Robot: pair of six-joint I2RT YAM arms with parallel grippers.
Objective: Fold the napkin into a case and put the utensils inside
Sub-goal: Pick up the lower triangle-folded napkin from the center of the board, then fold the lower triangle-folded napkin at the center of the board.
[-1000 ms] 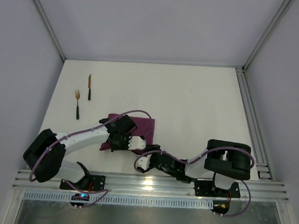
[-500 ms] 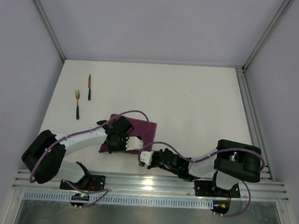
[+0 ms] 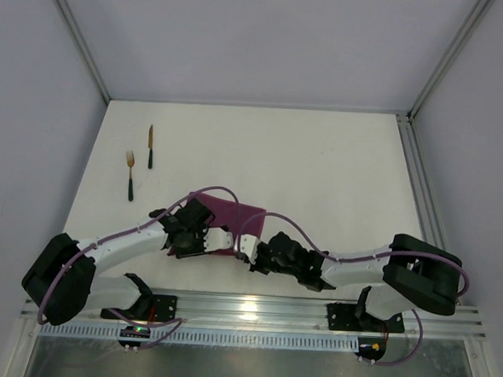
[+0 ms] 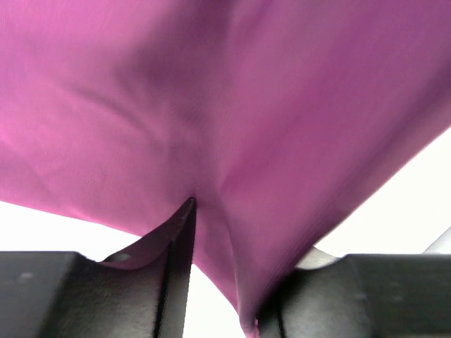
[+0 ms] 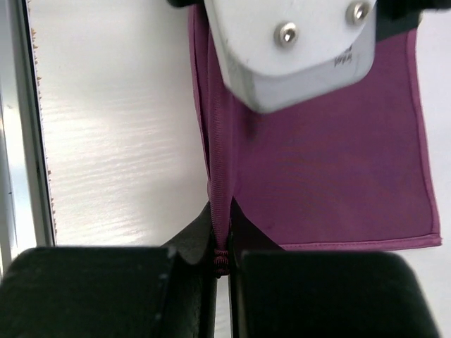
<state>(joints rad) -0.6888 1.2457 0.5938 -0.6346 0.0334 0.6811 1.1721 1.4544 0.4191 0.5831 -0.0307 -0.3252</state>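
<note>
Right pinches, left loosens
My right end effector [image 3: 250,245] has swung in and clamped onto the near edge of the napkin [image 3: 240,215] — my left end effector [image 3: 217,240] has eased its jaws apart.

White arm links [image 3: 362,268], black joints [image 3: 417,280], looping purple cables [image 3: 222,188], white plate [image 5: 296,49] with two screws

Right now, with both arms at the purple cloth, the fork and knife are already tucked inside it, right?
No: the fork and knife lie bare on the table, far left, well apart from the napkin, as the top view shows. Both arms are at the cloth.
</note>
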